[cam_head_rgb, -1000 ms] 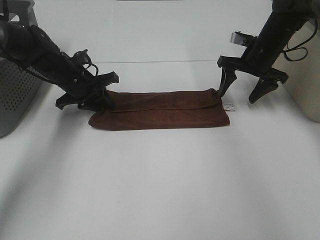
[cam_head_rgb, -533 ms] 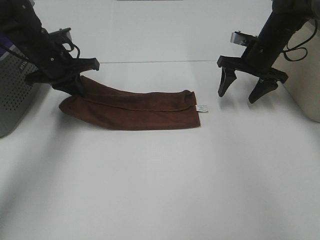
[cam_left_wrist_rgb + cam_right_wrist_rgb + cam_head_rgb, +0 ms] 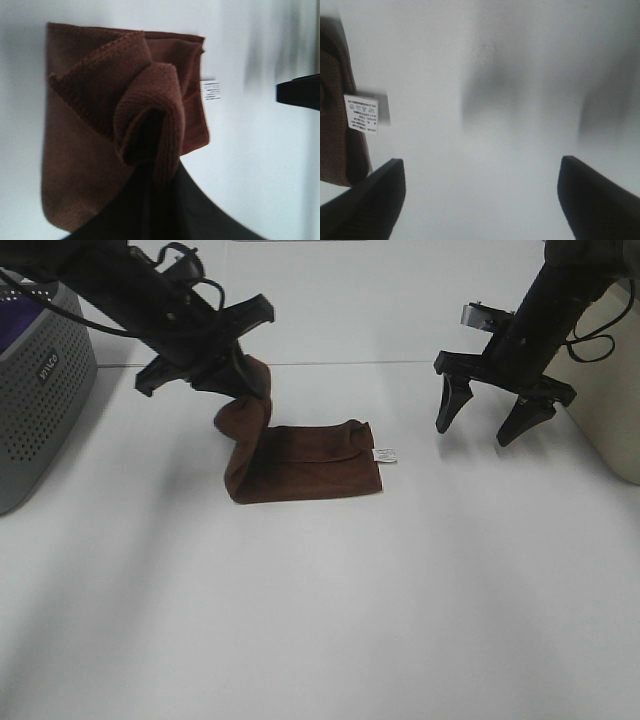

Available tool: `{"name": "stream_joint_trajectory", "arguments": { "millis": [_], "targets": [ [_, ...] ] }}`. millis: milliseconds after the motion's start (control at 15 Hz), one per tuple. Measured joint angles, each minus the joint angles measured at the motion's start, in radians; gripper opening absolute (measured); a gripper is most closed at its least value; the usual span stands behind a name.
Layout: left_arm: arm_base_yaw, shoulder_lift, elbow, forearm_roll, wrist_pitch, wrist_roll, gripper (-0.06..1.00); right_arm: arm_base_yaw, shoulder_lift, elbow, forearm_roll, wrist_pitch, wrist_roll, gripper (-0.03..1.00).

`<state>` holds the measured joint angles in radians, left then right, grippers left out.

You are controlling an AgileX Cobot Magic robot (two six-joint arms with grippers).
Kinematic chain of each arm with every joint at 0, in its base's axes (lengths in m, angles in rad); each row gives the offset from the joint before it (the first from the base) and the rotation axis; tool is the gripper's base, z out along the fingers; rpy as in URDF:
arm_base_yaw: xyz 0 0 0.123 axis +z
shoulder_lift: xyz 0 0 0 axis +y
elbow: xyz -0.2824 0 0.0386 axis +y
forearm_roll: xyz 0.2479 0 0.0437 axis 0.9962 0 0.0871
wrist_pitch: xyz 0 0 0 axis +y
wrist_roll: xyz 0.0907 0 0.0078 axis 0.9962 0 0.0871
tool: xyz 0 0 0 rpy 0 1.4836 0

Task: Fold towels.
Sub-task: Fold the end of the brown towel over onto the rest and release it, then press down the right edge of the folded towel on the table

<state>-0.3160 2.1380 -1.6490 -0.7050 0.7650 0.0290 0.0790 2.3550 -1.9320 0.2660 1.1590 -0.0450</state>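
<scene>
The reddish-brown towel (image 3: 305,462) lies folded on the white table, its white label (image 3: 385,454) at its right edge. My left gripper (image 3: 240,380) is shut on the towel's left end and holds it lifted above the rest of the cloth. In the left wrist view the pinched end (image 3: 150,120) hangs rolled over the flat part, with the label (image 3: 211,90) beyond. My right gripper (image 3: 490,420) is open and empty, hovering to the right of the towel. The right wrist view shows the towel's edge (image 3: 332,110) and label (image 3: 361,114) beside one of the fingertips (image 3: 370,200).
A grey perforated basket (image 3: 40,390) with a purple cloth (image 3: 25,312) in it stands at the far left. A beige box (image 3: 610,380) stands at the right edge. The white table (image 3: 320,620) stretches toward the front.
My left gripper has lifted the towel's left end and carried it up and to the right, over the cloth. The towel's right edge slid left. The right gripper has not moved.
</scene>
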Motion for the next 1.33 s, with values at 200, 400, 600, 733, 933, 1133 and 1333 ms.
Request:
{"name": "stream_joint_trajectory", "arguments": {
  "millis": [200, 400, 600, 733, 933, 1133, 1333],
  "targets": [
    [-0.067, 0.113, -0.120, -0.024, -0.059, -0.093, 0.09, 0.000, 0.000, 0.000, 0.001, 0.000, 0.000, 0.78],
    [-0.090, 0.229, -0.269, -0.034, -0.056, -0.173, 0.17, 0.000, 0.000, 0.000, 0.001, 0.000, 0.000, 0.78],
    [-0.107, 0.265, -0.352, -0.101, -0.042, -0.169, 0.48, 0.000, 0.000, 0.000, 0.003, 0.000, 0.000, 0.78],
    [-0.110, 0.265, -0.406, -0.121, -0.014, -0.109, 0.66, 0.000, 0.000, 0.000, 0.012, 0.000, 0.000, 0.78],
    [-0.096, 0.266, -0.495, -0.095, 0.080, -0.045, 0.70, 0.000, 0.000, 0.000, 0.111, 0.007, -0.042, 0.78],
    [-0.033, 0.266, -0.580, 0.046, 0.147, -0.037, 0.70, 0.006, -0.008, 0.000, 0.436, 0.044, -0.234, 0.78],
    [0.032, 0.266, -0.589, 0.117, 0.191, -0.037, 0.70, 0.059, -0.009, 0.000, 0.692, 0.029, -0.418, 0.78]
  ]
}}
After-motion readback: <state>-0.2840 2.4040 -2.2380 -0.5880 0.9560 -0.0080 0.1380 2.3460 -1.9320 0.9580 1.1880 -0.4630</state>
